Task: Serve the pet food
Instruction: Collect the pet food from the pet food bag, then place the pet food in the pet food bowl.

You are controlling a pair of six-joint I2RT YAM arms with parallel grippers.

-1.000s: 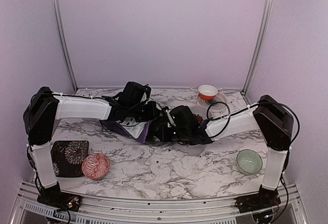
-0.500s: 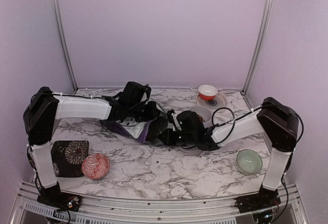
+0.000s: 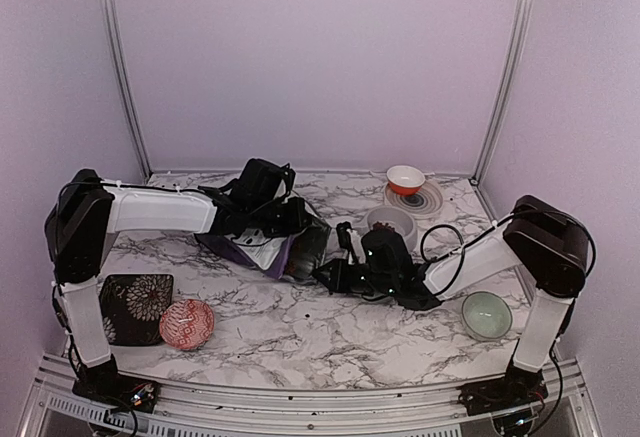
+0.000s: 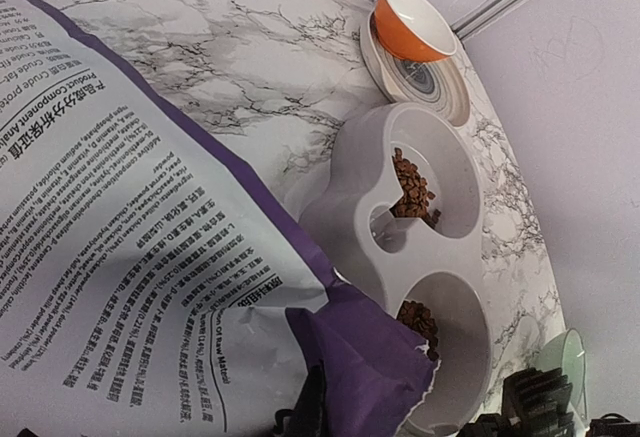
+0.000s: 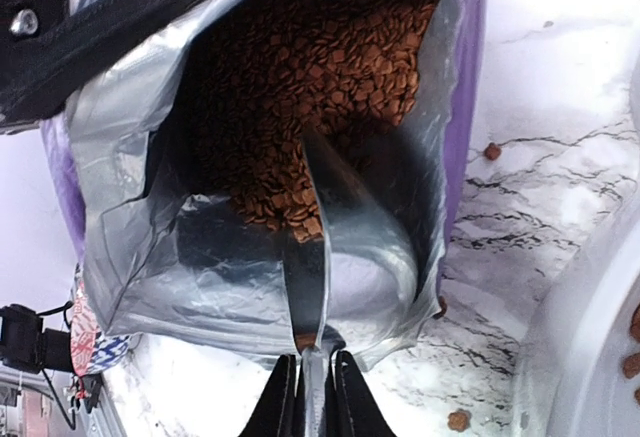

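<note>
The pet food (image 5: 320,67) fills the open purple bag (image 3: 262,249), which lies on the table. My left gripper (image 3: 288,229) is shut on the bag's edge near its mouth (image 4: 320,412). My right gripper (image 5: 312,397) is shut on the handle of a metal scoop (image 5: 345,237). The scoop's bowl sits inside the bag's foil mouth with its tip at the kibble. In the top view the right gripper (image 3: 335,274) is just right of the bag. The grey double-bowl feeder (image 4: 350,227) holds a little kibble in its far bowl (image 4: 412,187) and near bowl (image 4: 418,319).
An orange bowl (image 3: 405,178) rests on a plate (image 3: 428,200) behind the feeder (image 3: 392,223). A green bowl (image 3: 487,315) is at front right. A red patterned bowl (image 3: 186,322) and a dark flowered square (image 3: 137,307) are at front left. Loose pellets (image 5: 492,151) lie on the marble.
My right arm has drawn back to the right and toward the front, uncovering the feeder. The left arm and the bag have stayed put.
</note>
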